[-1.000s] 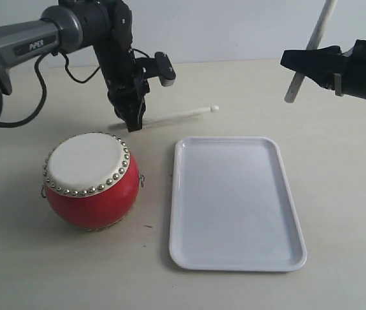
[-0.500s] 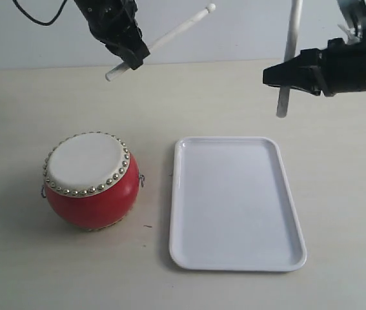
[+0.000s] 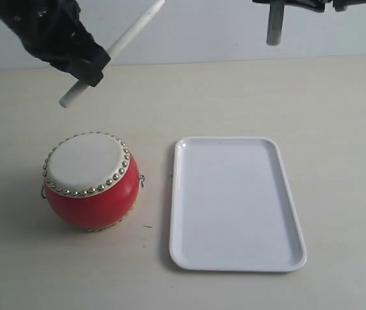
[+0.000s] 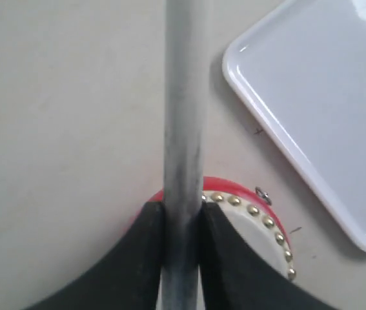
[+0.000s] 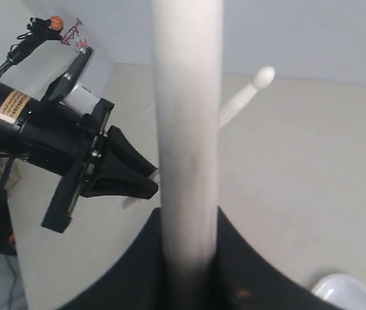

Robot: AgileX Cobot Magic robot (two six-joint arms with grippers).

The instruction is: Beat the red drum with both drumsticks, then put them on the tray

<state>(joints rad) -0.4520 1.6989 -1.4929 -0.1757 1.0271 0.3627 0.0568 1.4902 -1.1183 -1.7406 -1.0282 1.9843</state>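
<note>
Two-stick strike pending. Pinched in left gripper (image 3: 79, 61): one drumstick (image 3: 130, 35), high at 12 o'clock of red drum (image 3: 91, 184). Pinched in right gripper (image 5: 189, 248): second drumstick (image 3: 273, 27), above tray (image 3: 173, 194) at 12 o'clock. Next, probably: carry right stick toward 9 o'clock, then strike drum skin.

The scene is lit brightly and evenly by diffuse light from overhead. Only soft, faint shadows are cast on the table (image 3: 337, 103) beneath the red drum (image 3: 92, 200) and along the near rim of the tray (image 3: 234, 267). A pale sheen is spread over the tray. In the wrist views the left drumstick (image 4: 183, 129) and the right drumstick (image 5: 188, 129) are blurred, being close to the lens.
</note>
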